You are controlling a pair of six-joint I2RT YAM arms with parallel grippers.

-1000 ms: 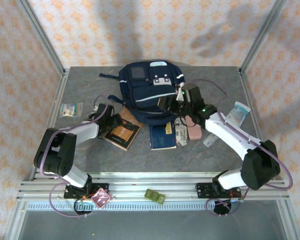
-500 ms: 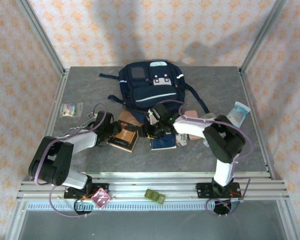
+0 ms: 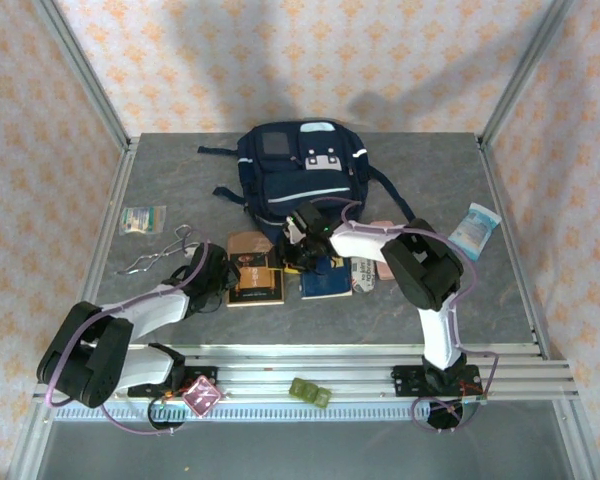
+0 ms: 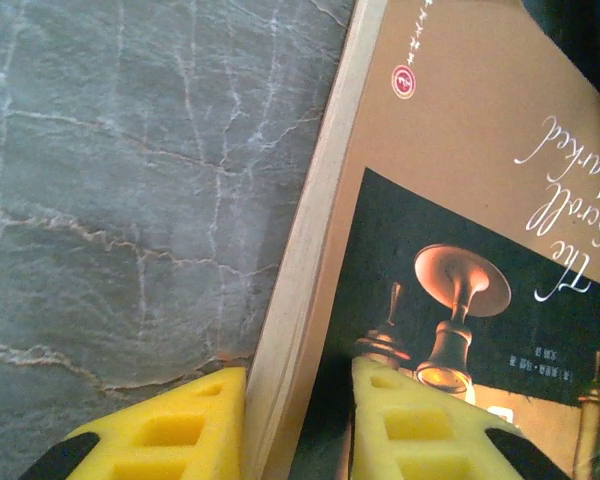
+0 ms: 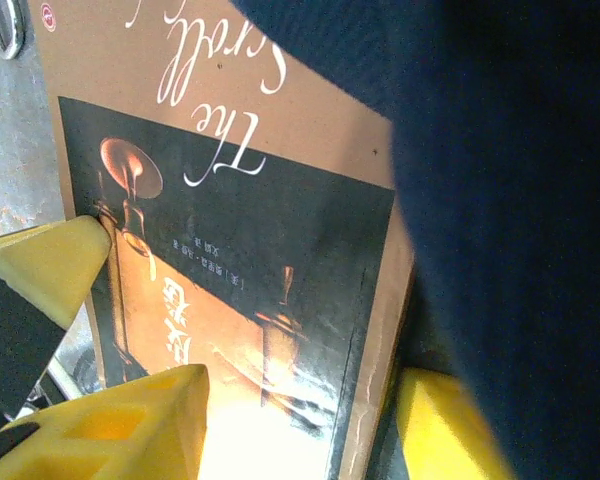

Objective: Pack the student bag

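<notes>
Right claw [image 5: 300,400] newly over the brown book [image 3: 255,280], half-open; left claw [image 4: 298,400] narrower astride its edge; grips unclear.

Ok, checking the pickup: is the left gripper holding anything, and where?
Cannot be told: left gripper straddles the brown book at its page edge; clamp unclear.

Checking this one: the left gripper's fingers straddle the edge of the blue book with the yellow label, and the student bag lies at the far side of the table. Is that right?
Wrong book. The left gripper has its fingers either side of the edge of the brown book with the lamp cover, as the left wrist view shows. The student bag does lie at the far side of the table.
</notes>
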